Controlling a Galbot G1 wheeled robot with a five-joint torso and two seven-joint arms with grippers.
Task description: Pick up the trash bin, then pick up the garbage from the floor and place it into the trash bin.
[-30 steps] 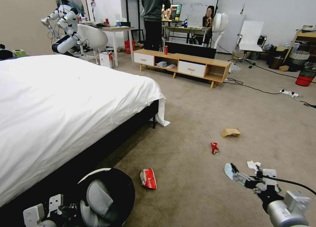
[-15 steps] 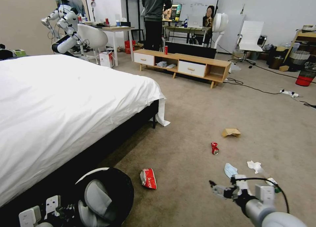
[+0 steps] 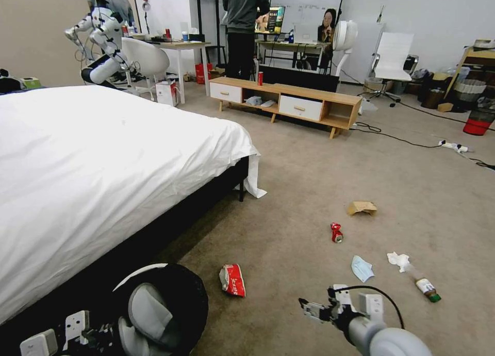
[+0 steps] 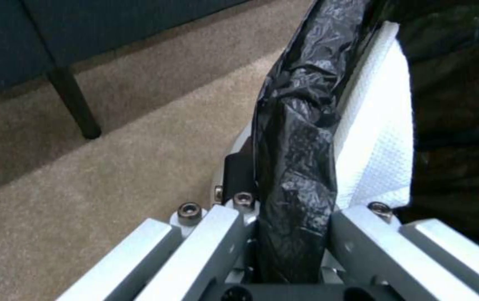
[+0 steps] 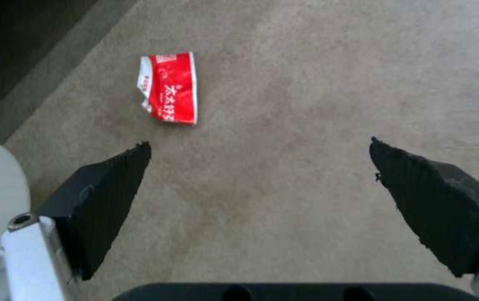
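The trash bin [image 3: 170, 302] is a round white plastic tub lined with a crinkled, glossy black bag, with smooth grey curved parts inside; it sits low beside the dark bed frame, next to the bed [image 3: 103, 160] with its rumpled white sheet. The left claw [image 4: 292, 234] is closed on the bin's rim: its metal fingers sit either side of the bag-wrapped edge, with a patch of dimpled white paper towel [image 4: 379, 138] lying against the liner. On the short-pile beige carpet [image 3: 309, 180] lies the garbage: a flattened red-and-white wrapper [image 3: 232, 280] just beside the bin, a crushed red can [image 3: 336, 232], a crumpled brown paper bag [image 3: 362, 207], a soft blue face mask [image 3: 362, 268], a wadded white tissue [image 3: 398, 259] and a small green-capped bottle [image 3: 426, 289] on its side. The right claw [image 3: 309, 310] hovers above bare carpet between the wrapper and the mask, spread wide and holding nothing; in the right wrist view its two wedge-shaped black textured pads [image 5: 105, 196] stand far apart, with the wrapper [image 5: 168, 88] lying beyond one of them, untouched. A low wooden cabinet [image 3: 286, 102] with white drawers stands well behind the litter.
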